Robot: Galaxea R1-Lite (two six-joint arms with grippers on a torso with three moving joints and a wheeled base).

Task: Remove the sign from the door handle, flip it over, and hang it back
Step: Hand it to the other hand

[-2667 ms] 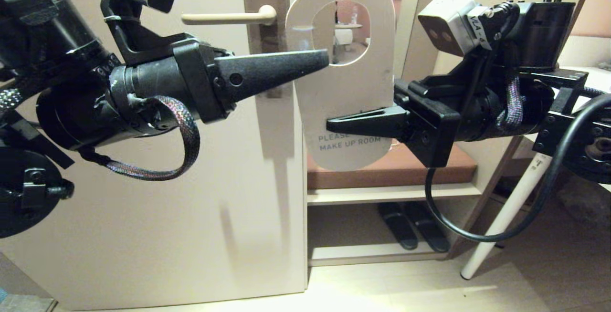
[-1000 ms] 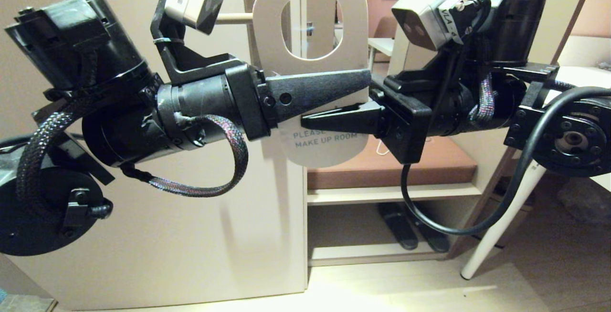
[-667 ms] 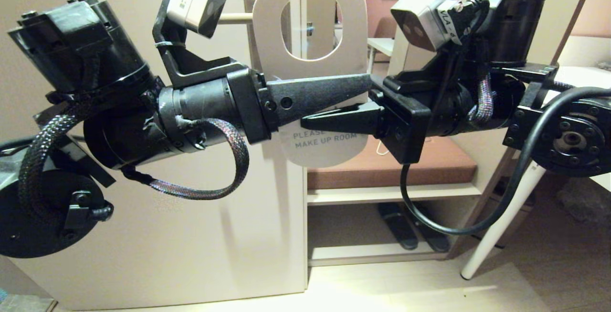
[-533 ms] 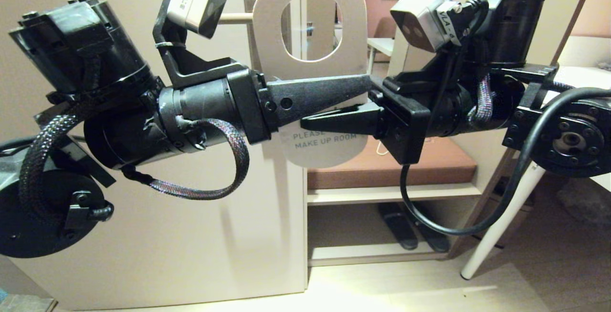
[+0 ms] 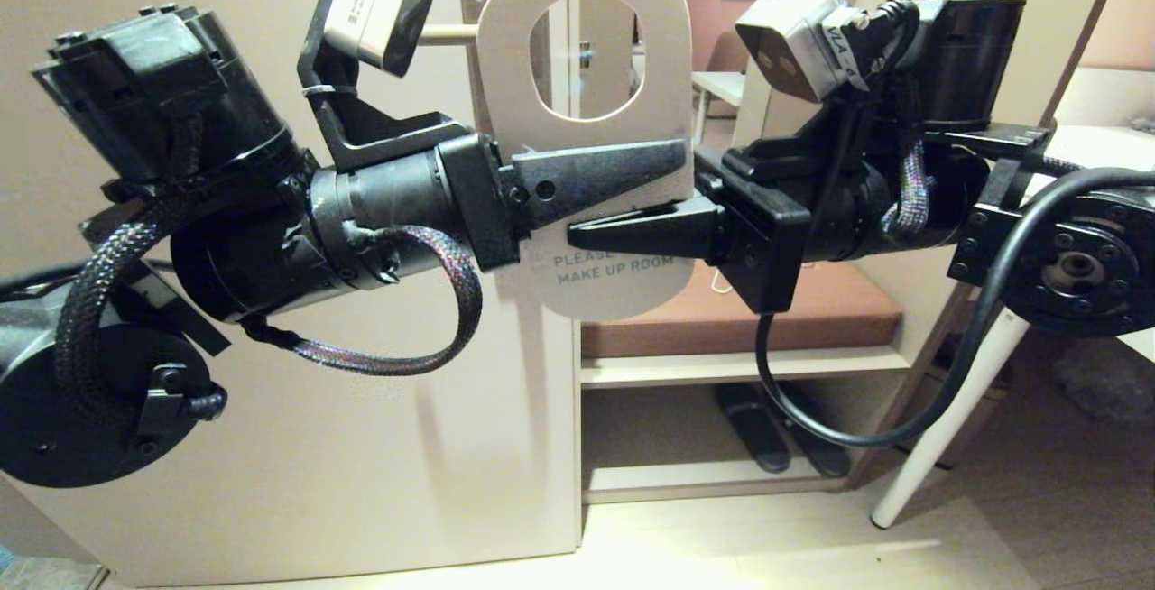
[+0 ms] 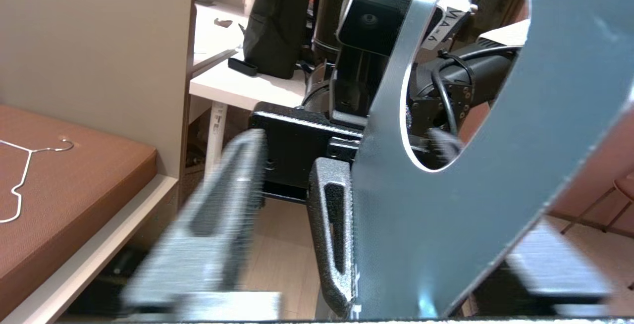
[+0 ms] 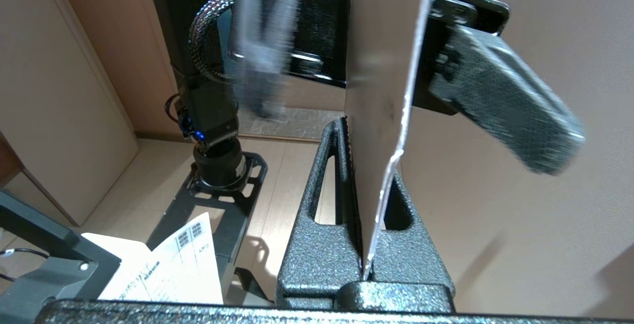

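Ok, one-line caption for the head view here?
Right claw pinches the flat white round-holed door sign upright while the left claw straddles it, fingers apart.

Sign (image 5: 591, 58) hole clear; claws crowd lower half

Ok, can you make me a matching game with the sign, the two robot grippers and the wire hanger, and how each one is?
1. sign
2. right gripper
3. left gripper
4. wire hanger

A. lying on the brown cushion
B. shut on the sign's edge
C. upright, white side facing the head camera
D. fingers apart, one each side of the sign

Pairs: 1-C, 2-B, 3-D, 4-A
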